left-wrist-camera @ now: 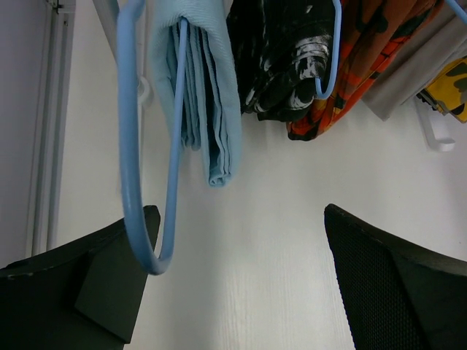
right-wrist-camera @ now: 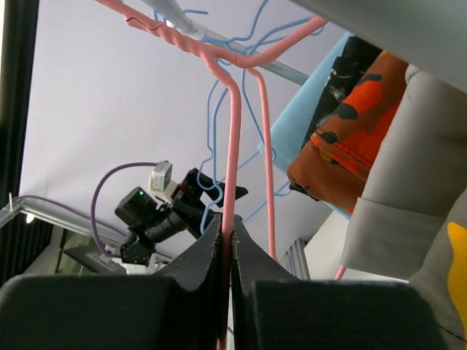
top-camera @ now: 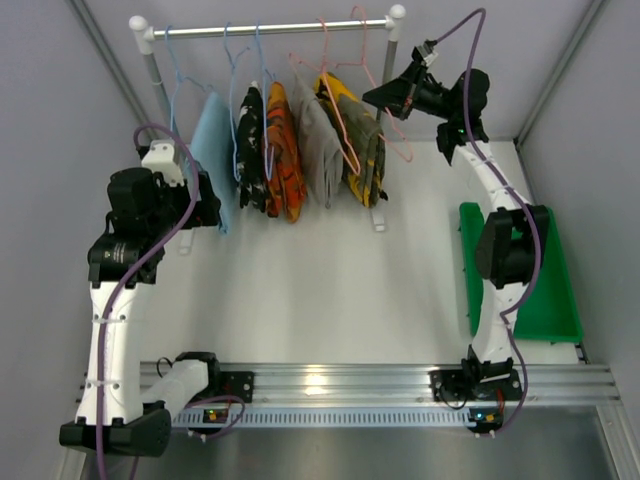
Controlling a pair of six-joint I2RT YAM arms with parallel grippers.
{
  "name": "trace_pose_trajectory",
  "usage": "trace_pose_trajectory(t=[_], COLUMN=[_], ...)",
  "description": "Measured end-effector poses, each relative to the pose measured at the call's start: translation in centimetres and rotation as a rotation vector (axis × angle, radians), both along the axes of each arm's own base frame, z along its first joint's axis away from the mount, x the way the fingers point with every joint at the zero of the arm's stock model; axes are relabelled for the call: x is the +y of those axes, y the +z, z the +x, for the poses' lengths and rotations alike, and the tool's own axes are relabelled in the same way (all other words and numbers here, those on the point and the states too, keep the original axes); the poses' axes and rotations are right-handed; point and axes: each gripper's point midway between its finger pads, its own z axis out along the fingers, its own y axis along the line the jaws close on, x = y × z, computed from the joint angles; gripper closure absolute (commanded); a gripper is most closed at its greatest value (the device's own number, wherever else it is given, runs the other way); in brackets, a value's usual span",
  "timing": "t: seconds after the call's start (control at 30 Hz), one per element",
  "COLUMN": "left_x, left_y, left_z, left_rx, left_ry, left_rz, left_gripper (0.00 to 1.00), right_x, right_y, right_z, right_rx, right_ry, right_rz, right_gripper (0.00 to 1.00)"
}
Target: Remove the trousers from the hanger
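Observation:
The camouflage trousers (top-camera: 362, 155) hang folded at the right end of the row of garments on the rail; a yellow patch of them shows at the left wrist view's right edge (left-wrist-camera: 454, 82), and they fill the lower right of the right wrist view (right-wrist-camera: 441, 292). The pink hanger (top-camera: 343, 135) carries them. My right gripper (top-camera: 372, 97) is up by the rail, just right of the trousers, shut (right-wrist-camera: 228, 222) on one thin pink arm of the hanger (right-wrist-camera: 233, 146). My left gripper (top-camera: 212, 205) stands open (left-wrist-camera: 241, 277) low at the left end of the row, with nothing between its fingers.
A white rail (top-camera: 270, 28) holds blue wire hangers (left-wrist-camera: 131, 146) with a light-blue cloth (top-camera: 212, 140), a black-and-white garment (top-camera: 250, 145) and an orange-and-black one (top-camera: 283, 150). A second pink hanger (top-camera: 398, 135) with a grey garment hangs left of the trousers' hanger. A green tray (top-camera: 545, 300) lies right.

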Motion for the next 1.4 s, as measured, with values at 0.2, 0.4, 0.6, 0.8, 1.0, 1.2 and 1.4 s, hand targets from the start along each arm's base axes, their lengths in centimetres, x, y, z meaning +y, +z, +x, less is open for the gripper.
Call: trace_pose_trajectory(t=[0.2, 0.4, 0.6, 0.8, 1.0, 1.2, 1.4], left_x=[0.6, 1.3, 1.4, 0.8, -0.3, -3.2, -7.2], left_y=[0.4, 0.8, 1.8, 4.7, 6.3, 9.2, 13.4], left_z=[0.4, 0.7, 0.9, 1.1, 1.4, 1.7, 1.4], left_rx=[-0.023, -0.046, -0.078, -0.148, -0.195, -0.241, -0.293], left_ry=[0.027, 0.067, 0.070, 0.042, -0.016, -0.166, -0.359], left_rz=[0.019, 0.036, 0.033, 0.017, -0.006, -0.074, -0.232], left_gripper=[0.01, 0.01, 0.01, 0.01, 0.01, 0.01, 0.01], right_x=[-0.7, -1.5, -2.7, -4.6, -7.2, -10.0, -10.8], right_y=[2.6, 5.0, 4.3, 4.3, 6.3, 7.1, 7.6], right_z=[0.1, -0.4, -1.9, -5.2, -8.9, -13.9, -20.0], right_rx=[-0.041, -0.112, -0.064, -0.030, -0.068, -0.120, -0.209], right_ry=[-0.015, -0.032, -0.046, -0.065, -0.102, -0.177, -0.260], right_rz=[0.039, 0.074, 0.079, 0.069, 0.066, 0.049, -0.005], right_gripper=[1.00, 1.00, 1.00, 1.00, 1.00, 1.00, 1.00])
